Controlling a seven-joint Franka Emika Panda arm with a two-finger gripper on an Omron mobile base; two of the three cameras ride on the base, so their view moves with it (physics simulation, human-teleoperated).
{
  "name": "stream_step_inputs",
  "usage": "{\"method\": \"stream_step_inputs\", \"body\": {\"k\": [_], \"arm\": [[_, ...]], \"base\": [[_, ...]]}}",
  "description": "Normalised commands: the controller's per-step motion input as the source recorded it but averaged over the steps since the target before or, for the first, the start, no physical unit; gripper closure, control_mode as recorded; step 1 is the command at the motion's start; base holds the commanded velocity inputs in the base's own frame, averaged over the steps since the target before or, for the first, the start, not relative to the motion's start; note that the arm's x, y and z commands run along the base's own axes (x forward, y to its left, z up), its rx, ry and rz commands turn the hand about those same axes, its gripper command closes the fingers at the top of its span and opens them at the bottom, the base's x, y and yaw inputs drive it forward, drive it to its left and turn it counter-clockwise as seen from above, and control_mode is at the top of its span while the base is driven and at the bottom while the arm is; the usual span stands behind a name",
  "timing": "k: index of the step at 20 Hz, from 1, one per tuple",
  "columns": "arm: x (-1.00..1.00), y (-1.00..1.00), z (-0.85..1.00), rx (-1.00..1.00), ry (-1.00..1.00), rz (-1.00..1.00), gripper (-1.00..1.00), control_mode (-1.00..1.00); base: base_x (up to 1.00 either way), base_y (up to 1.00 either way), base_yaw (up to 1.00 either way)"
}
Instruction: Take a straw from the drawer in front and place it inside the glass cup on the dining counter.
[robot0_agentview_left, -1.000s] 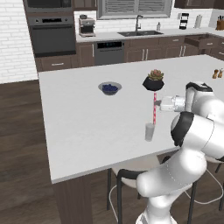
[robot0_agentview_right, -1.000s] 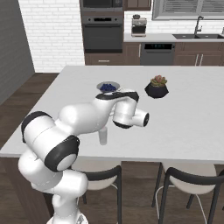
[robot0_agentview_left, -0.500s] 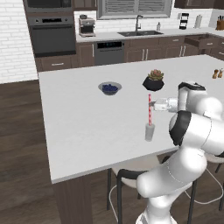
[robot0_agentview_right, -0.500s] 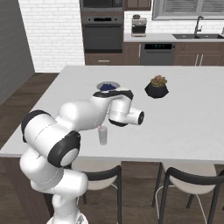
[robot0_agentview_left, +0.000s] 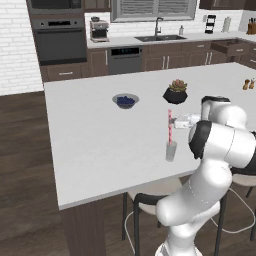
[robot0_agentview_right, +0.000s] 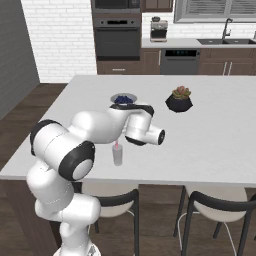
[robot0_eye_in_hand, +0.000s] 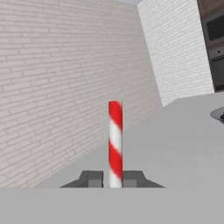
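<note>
Currently the pincer (robot0_eye_in_hand: 114, 179) is clamped on the thin red-and-white striped straw (robot0_agentview_left: 169, 127), standing upright with its lower end inside the small clear glass tumbler (robot0_agentview_left: 171, 151) on the white island tabletop (robot0_agentview_left: 95, 140); a sideways pull before release could tip the glass.

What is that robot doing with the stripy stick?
That stick is a straw. The robot's gripper pinches it between its two fingers and holds it upright over the glass cup on the dining counter. The straw's bottom end looks to be inside the cup already. A bowl and a plant pot sit farther back.
</note>
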Motion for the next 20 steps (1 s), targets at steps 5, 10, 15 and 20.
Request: {"method": "stream_step_inputs", "body": {"k": [5,10,15,20], "arm": [[0.01,-0.09,-0.12,0.00,0.00,0.00,1.00,-1.00],[0.04,-0.01,-0.18,0.00,0.00,0.00,1.00,-1.00],[0.08,0.00,-0.23,0.00,0.00,0.00,1.00,-1.00],[0.00,0.00,-0.26,0.00,0.00,0.00,1.00,-1.00]], "base": [[0.00,0.00,0.00],[0.00,0.00,0.00],[0.00,0.00,0.00],[0.00,0.00,0.00]]}}
